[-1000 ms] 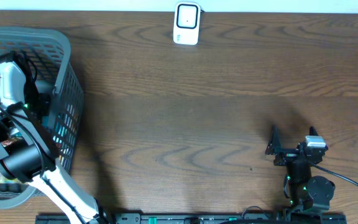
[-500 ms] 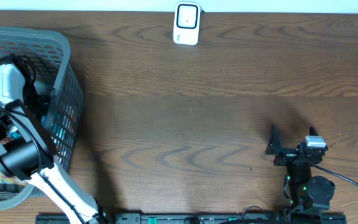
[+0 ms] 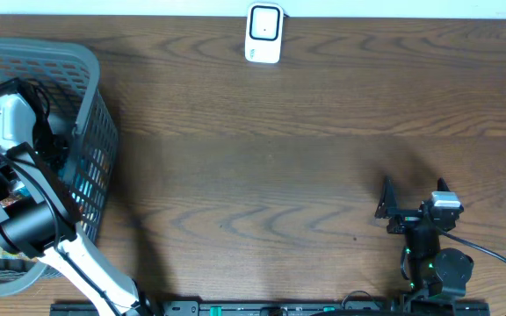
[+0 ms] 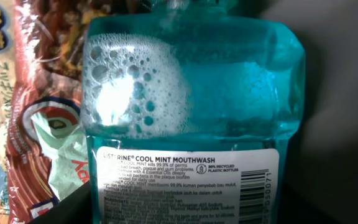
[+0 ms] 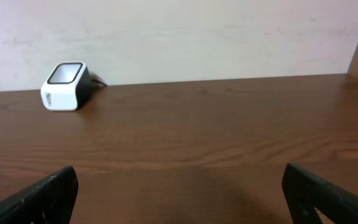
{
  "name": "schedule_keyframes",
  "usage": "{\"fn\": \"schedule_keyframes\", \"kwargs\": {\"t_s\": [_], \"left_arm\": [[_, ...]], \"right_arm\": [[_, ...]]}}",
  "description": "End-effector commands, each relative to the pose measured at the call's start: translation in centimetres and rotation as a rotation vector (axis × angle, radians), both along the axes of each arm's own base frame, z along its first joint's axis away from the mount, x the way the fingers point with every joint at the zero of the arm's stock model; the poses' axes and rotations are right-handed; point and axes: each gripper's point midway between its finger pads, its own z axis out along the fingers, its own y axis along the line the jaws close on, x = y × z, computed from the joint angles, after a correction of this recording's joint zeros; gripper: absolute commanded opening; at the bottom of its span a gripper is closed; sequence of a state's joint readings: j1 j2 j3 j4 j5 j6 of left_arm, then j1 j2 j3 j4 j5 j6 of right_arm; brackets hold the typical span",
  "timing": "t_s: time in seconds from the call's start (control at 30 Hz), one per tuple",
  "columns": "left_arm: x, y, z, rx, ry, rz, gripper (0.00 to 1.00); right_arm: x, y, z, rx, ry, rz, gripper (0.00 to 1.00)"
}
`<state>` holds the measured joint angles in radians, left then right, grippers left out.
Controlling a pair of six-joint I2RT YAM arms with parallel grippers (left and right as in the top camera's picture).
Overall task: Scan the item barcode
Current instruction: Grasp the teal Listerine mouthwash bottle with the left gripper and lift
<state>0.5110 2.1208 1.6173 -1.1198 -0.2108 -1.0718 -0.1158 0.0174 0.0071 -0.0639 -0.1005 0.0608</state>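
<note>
At left, the left arm (image 3: pixel 26 224) has nudged inside the basket (image 3: pixel 95 96), close over the mouthwash bottle (image 4: pixel 191 93); we cannot tell whether the left gripper is open or gripping. The scanner (image 3: pixel 263 33) sits top centre on the wooden table (image 3: pixel 279 158) by a pale wall (image 5: pixel 197 37); lower right, the right gripper (image 5: pixel 180 180) gapes empty.

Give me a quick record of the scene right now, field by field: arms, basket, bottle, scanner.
left arm: reaching into the gray basket
mouthwash bottle: blue, in the basket, label facing the left wrist camera
barcode: partly in frame at the label's lower right
snack packet: beside the bottle
scanner: far edge of the table, away from both arms
right gripper: open, empty
</note>
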Motion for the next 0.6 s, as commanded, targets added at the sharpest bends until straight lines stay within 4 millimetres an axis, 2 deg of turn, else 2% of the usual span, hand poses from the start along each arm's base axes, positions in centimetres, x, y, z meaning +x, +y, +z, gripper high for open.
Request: {"fn": "schedule_keyframes", "kwargs": {"t_s": [0.0, 0.03, 0.07, 0.13, 0.17, 0.27, 0.33, 0.43, 0.57], "left_arm": [[1.5, 0.6, 0.8, -0.036, -0.041, -0.062, 0.47], [2.0, 0.9, 1.8, -0.027, -0.057, -0.069, 0.47], [2.7, 1.4, 3.8, -0.006, -0.091, -0.070, 0.47], [3.3, 1.8, 5.9, 0.016, -0.125, -0.074, 0.47], [3.8, 2.1, 7.9, 0.037, -0.159, -0.075, 0.47], [4.2, 2.4, 11.4, 0.076, -0.220, -0.076, 0.47], [4.3, 2.3, 14.7, 0.114, -0.287, -0.087, 0.47], [3.8, 1.5, 18.0, 0.132, -0.368, -0.095, 0.47], [3.1, -1.2, 23.9, 0.126, -0.566, -0.130, 0.46]], "right_arm": [[0.0, 0.4, 0.0, 0.013, 0.000, 0.015, 0.99], [0.0, 0.4, 0.0, 0.013, 0.000, 0.015, 0.99], [0.0, 0.4, 0.0, 0.013, 0.000, 0.015, 0.99], [0.0, 0.4, 0.0, 0.013, 0.000, 0.015, 0.99], [0.0, 0.4, 0.0, 0.013, 0.000, 0.015, 0.99], [0.0, 0.4, 0.0, 0.013, 0.000, 0.015, 0.99], [0.0, 0.4, 0.0, 0.013, 0.000, 0.015, 0.99], [0.0, 0.4, 0.0, 0.013, 0.000, 0.015, 0.99], [0.0, 0.4, 0.0, 0.013, 0.000, 0.015, 0.99]]}}
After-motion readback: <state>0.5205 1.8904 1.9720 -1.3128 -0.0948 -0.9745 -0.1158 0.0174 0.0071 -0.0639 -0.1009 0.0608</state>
